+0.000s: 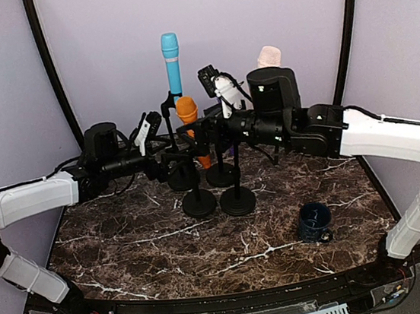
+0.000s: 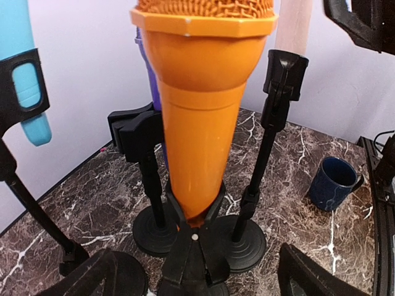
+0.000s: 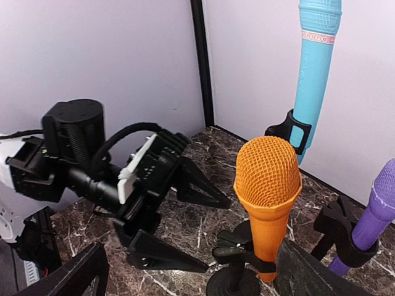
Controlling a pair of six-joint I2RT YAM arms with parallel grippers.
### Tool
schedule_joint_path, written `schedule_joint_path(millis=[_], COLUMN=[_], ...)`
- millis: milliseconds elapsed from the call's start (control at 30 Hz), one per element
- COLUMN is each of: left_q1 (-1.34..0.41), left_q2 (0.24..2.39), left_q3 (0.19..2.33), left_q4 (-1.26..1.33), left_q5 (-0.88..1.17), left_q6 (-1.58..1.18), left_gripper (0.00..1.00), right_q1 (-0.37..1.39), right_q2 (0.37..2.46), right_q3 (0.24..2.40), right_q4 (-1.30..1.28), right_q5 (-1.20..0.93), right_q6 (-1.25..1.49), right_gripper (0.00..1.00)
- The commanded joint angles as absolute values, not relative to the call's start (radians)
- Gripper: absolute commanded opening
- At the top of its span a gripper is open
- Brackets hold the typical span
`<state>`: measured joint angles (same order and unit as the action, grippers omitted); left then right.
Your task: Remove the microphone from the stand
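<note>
I'm in the approach, nothing gripped yet. My left hand (image 3: 210,231) is spread wide, aimed at the clip holding the orange microphone (image 2: 200,123) and just short of it. That microphone stands upright in its clip (image 2: 191,246), among the other stands (image 1: 237,199) near the middle of the surface's (image 1: 207,257) far edge. My right hand (image 3: 191,277) is spread wide too, just beside it. Next, I judge, 1 hand pinches the body and lifts straight up. From above the clip is hidden, and I can't trace which stand carries it.
</note>
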<state>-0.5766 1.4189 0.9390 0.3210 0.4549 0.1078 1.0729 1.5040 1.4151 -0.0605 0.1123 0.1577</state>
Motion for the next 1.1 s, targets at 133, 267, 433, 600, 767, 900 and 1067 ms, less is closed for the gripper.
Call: schedule_joint_path(millis=[133, 267, 433, 600, 767, 900, 1067], left_q1=[-0.582, -0.582, -0.581, -0.582, -0.582, -0.582, -0.582], left_q2=[1.315, 1.321, 1.325, 1.365, 1.393, 1.406, 1.420], left_q3=[0.859, 0.875, 0.862, 0.896, 0.922, 0.930, 0.942], left_q4=[0.294, 0.264, 0.306, 0.288, 0.287, 0.293, 0.294], left_q5=[0.374, 0.355, 0.385, 0.387, 0.393, 0.396, 0.397], left_q6=[0.005, -0.046, -0.040, -0.019, -0.018, -0.021, -0.012], left_gripper=[0.94, 0.94, 0.94, 0.94, 0.94, 0.94, 0.94], right_q1=[1.077, 1.077, 1.077, 1.073, 1.049, 1.035, 1.012], right_q2=[1.701, 1.834, 1.913, 1.917, 1.918, 1.926, 1.944], right_q3=[1.701, 1.871, 1.961, 1.967, 1.967, 1.976, 2.005], right_q4=[-0.207, -0.301, -0.333, -0.331, -0.317, -0.302, -0.305], right_q5=[0.373, 0.430, 0.480, 0.526, 0.515, 0.483, 0.468], right_q6=[0.113, 0.077, 0.064, 0.066, 0.076, 0.072, 0.072], right_gripper=[0.96, 0.90, 0.84, 0.84, 0.92, 0.93, 0.92])
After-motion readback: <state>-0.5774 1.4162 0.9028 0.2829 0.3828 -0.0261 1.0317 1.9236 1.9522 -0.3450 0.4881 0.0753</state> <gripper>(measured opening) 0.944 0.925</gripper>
